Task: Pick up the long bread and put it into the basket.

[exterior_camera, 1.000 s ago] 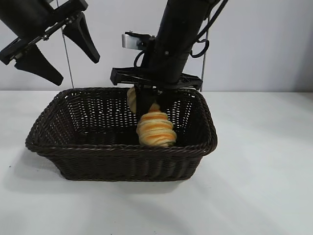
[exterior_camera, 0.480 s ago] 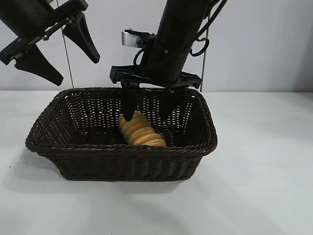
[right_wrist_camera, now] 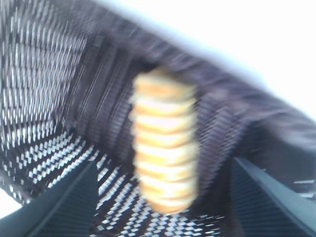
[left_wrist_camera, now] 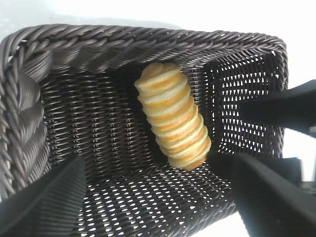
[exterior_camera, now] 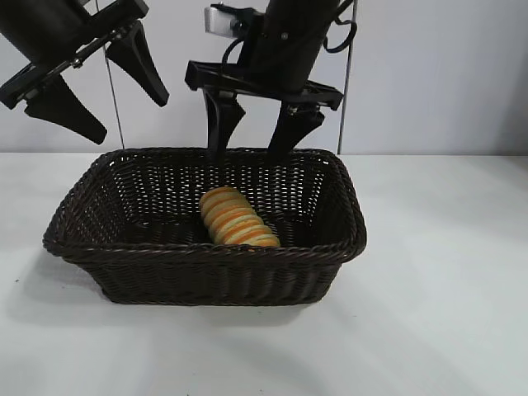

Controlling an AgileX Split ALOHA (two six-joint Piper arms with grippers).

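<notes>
White surface runs bare around the basket, with a plain pale wall behind. Nearest the exterior camera, the basket's braided front rim hides the lower edge of the long bread, which lies flat on the woven floor right of centre, close to the front wall. Its long axis runs on a slant, one end toward the front right, the other back toward the middle; free floor lies to its left and behind it. Above the basket's far rim hangs the right gripper, its dark fingers spread and empty, tips clear of the wicker; its wrist view is smeared with blur. Off at the exterior view's upper left, well above the basket's left end, the left gripper hangs released, partly cut off by the edge.
</notes>
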